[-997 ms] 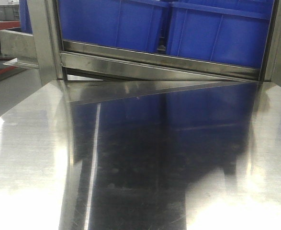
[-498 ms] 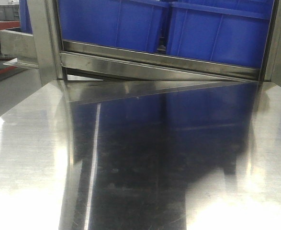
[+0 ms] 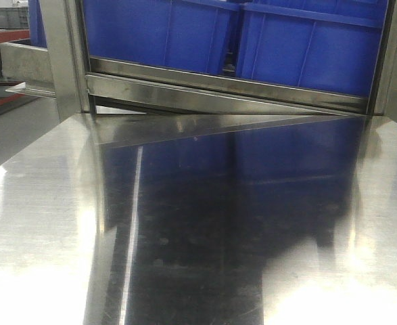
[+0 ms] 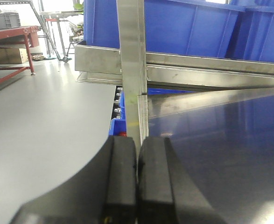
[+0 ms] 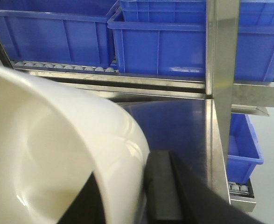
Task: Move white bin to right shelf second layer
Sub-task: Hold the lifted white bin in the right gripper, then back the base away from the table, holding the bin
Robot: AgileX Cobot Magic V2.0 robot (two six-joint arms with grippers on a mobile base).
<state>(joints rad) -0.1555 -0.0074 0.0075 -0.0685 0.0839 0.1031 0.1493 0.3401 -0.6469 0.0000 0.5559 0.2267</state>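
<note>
Your right gripper (image 5: 127,198) is clamped on the rim of the white bin (image 5: 52,149), which faces the blue crates (image 5: 160,46); your left gripper (image 4: 137,182) has its jaws pressed together

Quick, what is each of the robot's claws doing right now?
Left gripper: shut, pads pressed together, holding nothing.
Right gripper: shut on the wall of the white bin.

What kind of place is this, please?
Probably a factory or warehouse: blue crates on steel roller racks, a shiny steel worktable, and a red workbench across an open grey floor.
</note>
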